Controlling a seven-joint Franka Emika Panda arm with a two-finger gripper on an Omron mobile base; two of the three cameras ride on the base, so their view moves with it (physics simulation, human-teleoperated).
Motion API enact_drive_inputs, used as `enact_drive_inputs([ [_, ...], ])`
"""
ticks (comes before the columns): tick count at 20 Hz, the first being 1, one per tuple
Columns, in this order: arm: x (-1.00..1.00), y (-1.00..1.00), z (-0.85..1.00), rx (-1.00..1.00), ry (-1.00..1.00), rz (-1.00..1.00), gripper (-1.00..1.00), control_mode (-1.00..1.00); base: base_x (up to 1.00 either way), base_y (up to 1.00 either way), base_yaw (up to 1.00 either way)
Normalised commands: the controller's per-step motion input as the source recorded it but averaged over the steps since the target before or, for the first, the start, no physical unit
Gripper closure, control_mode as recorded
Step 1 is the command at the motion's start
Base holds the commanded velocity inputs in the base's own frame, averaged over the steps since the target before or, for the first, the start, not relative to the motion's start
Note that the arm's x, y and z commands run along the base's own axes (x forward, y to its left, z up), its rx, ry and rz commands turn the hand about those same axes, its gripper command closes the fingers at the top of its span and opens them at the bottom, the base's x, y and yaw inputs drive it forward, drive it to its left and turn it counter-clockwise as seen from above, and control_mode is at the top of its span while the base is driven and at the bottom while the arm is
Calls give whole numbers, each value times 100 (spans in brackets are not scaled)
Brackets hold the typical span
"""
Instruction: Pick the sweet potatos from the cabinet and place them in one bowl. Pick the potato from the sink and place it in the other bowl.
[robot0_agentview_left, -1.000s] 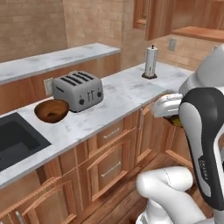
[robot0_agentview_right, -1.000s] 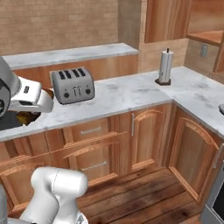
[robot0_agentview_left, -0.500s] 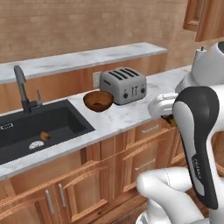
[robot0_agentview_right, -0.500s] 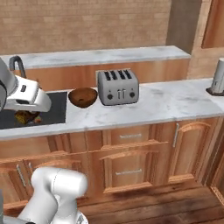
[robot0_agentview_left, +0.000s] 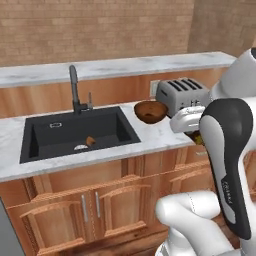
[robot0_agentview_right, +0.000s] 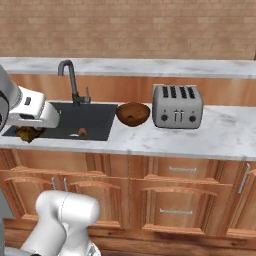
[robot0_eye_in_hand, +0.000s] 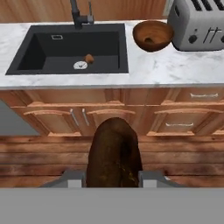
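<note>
Held out in front of the wooden base cabinets (robot0_eye_in_hand: 131, 118), short of the counter edge, with the hand pointing forward and down over the plank floor (robot0_eye_in_hand: 43, 157). In the right base view, white forearm reaching in from the left, ending in the gripper (robot0_agentview_right: 27, 134). Clamped between the two fingers (robot0_eye_in_hand: 151, 177): a dark olive-brown oblong sweet potato (robot0_eye_in_hand: 113, 153), standing lengthways along the hand's axis and jutting out past the fingertips. Same tuber seen as a dark lump under the hand in the right base view, and partly hidden behind the black forearm in the left base view.

Ahead of the gripper and up on the white marble counter (robot0_eye_in_hand: 175, 70): a matte black rectangular sink (robot0_eye_in_hand: 48, 48) with a dark curved faucet (robot0_agentview_left: 75, 87) behind it. Inside the basin, a small orange-brown oval potato (robot0_eye_in_hand: 89, 58) lying just beside the round silver drain (robot0_eye_in_hand: 80, 65). Ahead and to the right, a round reddish-brown wooden bowl (robot0_eye_in_hand: 152, 36), sitting between the sink and a silver four-slot toaster (robot0_eye_in_hand: 199, 24), close to the toaster. Something small and dark at the bowl's bottom, too unclear to name.
</note>
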Motion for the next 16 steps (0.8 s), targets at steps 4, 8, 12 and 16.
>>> enact_drive_inputs([
  [4,0,0,0,0,0,0,100,100,49,-33,12],
  [8,0,0,0,0,0,0,100,100,62,-48,1],
  [12,0,0,0,0,0,0,100,100,41,-32,0],
  [16,0,0,0,0,0,0,100,100,47,-15,0],
])
